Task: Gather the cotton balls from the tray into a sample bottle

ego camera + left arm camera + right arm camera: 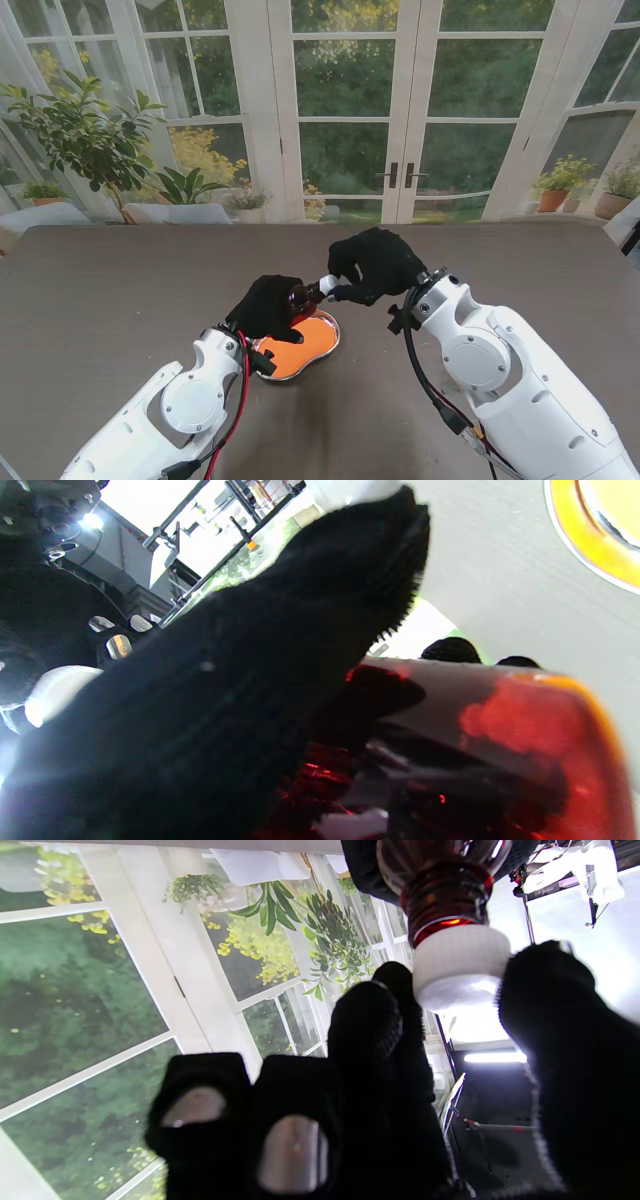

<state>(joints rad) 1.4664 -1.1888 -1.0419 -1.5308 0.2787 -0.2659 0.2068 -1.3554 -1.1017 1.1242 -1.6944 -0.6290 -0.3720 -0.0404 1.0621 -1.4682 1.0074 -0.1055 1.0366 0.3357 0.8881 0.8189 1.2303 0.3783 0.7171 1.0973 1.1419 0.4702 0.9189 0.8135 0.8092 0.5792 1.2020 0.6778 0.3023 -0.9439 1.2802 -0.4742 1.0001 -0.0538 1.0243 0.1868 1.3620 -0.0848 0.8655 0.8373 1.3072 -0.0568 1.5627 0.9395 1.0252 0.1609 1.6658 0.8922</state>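
- My left hand (268,308) has its fingers wrapped around the dark red bottle (480,745), holding it over the far edge of the orange tray (305,348).
- My right hand (372,265) pinches the white cap (457,965) between thumb and forefinger; the other fingers curl underneath.
- I judge this the capping step, the cap sitting on the neck; next comes a twist to tighten it on the bottle.
- I cannot make out any cotton balls.
- The table (120,290) is bare beyond my knuckles, so there is room to set the bottle down.
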